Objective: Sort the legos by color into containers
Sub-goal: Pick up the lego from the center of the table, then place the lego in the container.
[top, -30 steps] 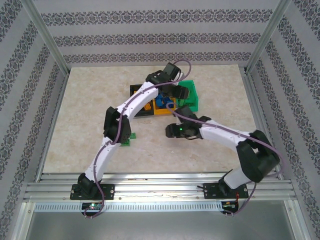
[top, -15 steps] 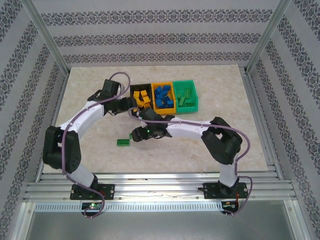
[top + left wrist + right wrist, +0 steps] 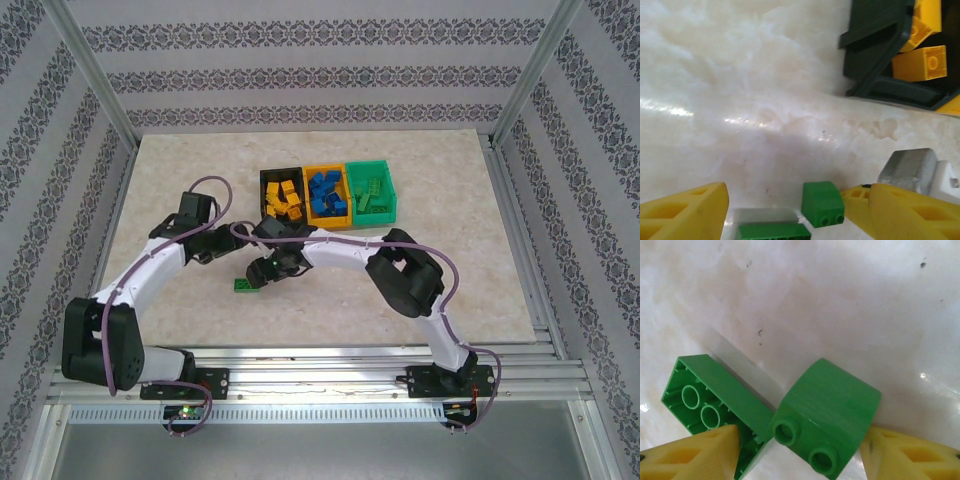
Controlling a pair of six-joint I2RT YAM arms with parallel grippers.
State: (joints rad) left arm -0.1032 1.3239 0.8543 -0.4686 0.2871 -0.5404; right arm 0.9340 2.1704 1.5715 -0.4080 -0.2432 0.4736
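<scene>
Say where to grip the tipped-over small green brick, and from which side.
Likely from above, pinching the small green brick across its two plain flanks, not the studded end. The overturned green brick crowds one flank, so the right gripper should shift to exclude it.

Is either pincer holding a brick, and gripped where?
Nothing is held. The right pincer stands open over the small green brick and the flat green brick, both lying on the table. The left pincer is open and empty.
</scene>
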